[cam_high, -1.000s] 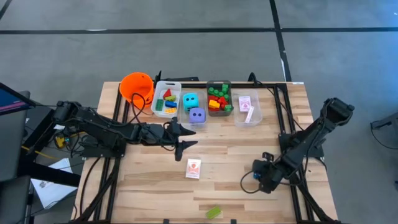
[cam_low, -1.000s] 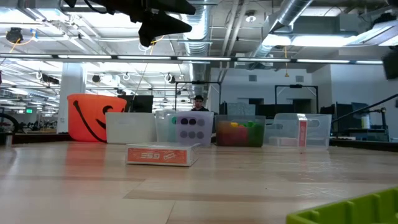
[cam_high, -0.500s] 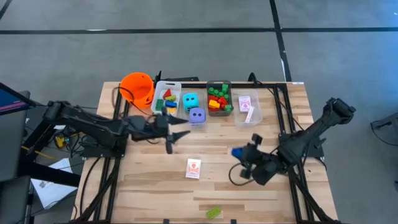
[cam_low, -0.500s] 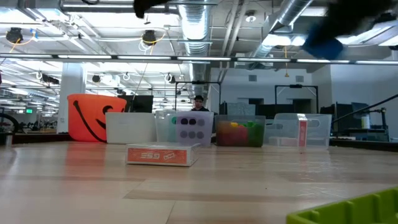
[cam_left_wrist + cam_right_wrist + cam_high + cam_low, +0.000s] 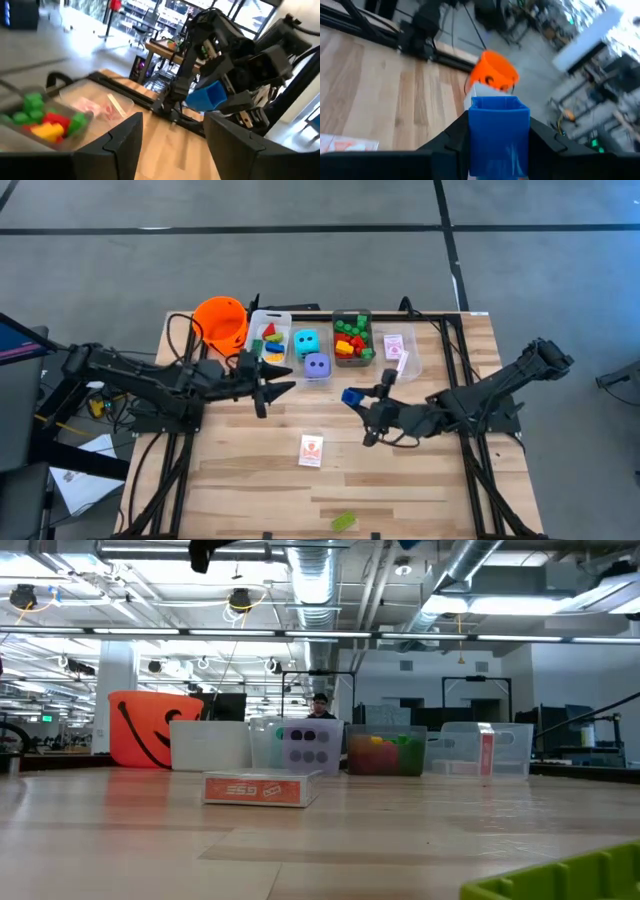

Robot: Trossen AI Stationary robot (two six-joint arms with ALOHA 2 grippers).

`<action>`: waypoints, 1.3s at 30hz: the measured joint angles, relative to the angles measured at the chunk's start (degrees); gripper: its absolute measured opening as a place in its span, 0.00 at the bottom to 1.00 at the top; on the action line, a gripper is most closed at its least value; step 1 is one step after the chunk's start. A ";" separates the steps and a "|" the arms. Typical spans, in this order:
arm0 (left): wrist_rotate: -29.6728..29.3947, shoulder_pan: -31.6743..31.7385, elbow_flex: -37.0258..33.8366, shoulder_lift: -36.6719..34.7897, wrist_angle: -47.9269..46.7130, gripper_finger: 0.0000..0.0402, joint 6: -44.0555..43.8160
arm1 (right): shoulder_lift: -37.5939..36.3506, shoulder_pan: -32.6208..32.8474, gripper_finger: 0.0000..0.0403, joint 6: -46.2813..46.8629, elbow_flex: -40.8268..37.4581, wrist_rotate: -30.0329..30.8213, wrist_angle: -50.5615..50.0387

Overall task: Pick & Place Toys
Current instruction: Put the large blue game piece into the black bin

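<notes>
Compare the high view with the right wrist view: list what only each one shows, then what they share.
Only the high view: the left gripper open and empty beside the bins, the two dice, the green brick at the table's near edge, and the bin of bricks.

Only the right wrist view: the blue brick's hollow end, and blurred room beyond the table.

Both: the right gripper shut on the blue brick, the orange bucket and the card pack.

The bins [image 5: 267, 340] and orange bucket [image 5: 220, 320] block the far side. Only a card box [image 5: 311, 450] and green brick [image 5: 343, 522] sit on my open table [image 5: 240, 470].
</notes>
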 joint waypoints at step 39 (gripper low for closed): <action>-0.01 0.66 -0.02 9.09 7.48 0.68 -3.39 | 8.42 -27.33 0.32 8.68 3.41 -17.92 -0.78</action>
